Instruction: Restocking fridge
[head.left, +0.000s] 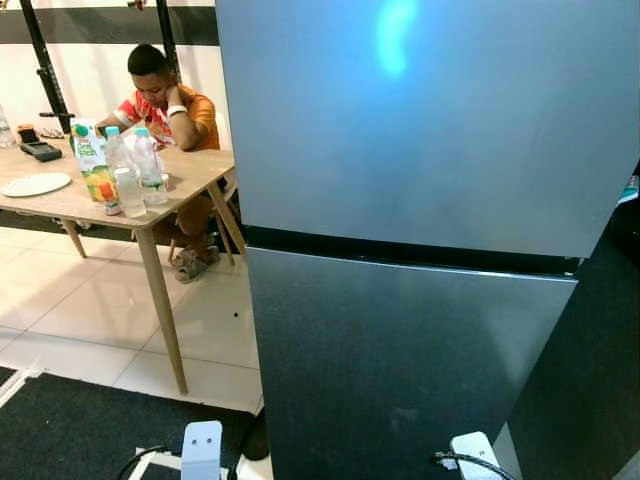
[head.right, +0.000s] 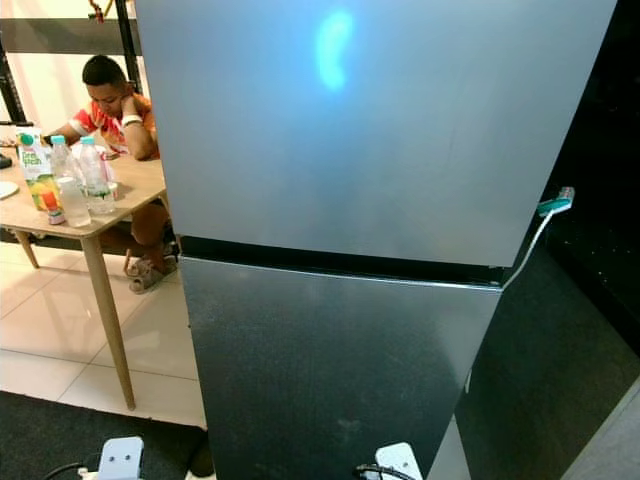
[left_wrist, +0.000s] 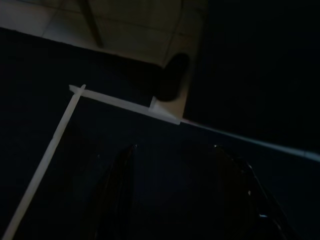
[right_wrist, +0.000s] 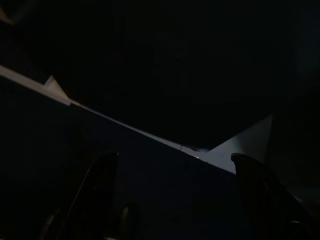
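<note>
A tall grey fridge stands straight ahead with its upper door (head.left: 430, 120) and lower door (head.left: 400, 370) both closed. To its left, on a wooden table (head.left: 195, 172), stand a green juice carton (head.left: 92, 158) and clear water bottles (head.left: 148, 165). Both arms hang low in front of the fridge, and their white wrist parts (head.left: 202, 448) show at the bottom edge. My left gripper (left_wrist: 173, 148) points down at the dark mat, open and holding nothing. Over dim floor, my right gripper (right_wrist: 173, 157) is also open and empty.
A person (head.left: 165, 105) sits at the far side of the table, and a white plate (head.left: 35, 184) lies near its left end. A black mat (head.left: 80, 425) covers the floor by my feet, with pale tiles beyond. A teal-tipped cable (head.right: 553, 205) hangs at the fridge's right edge.
</note>
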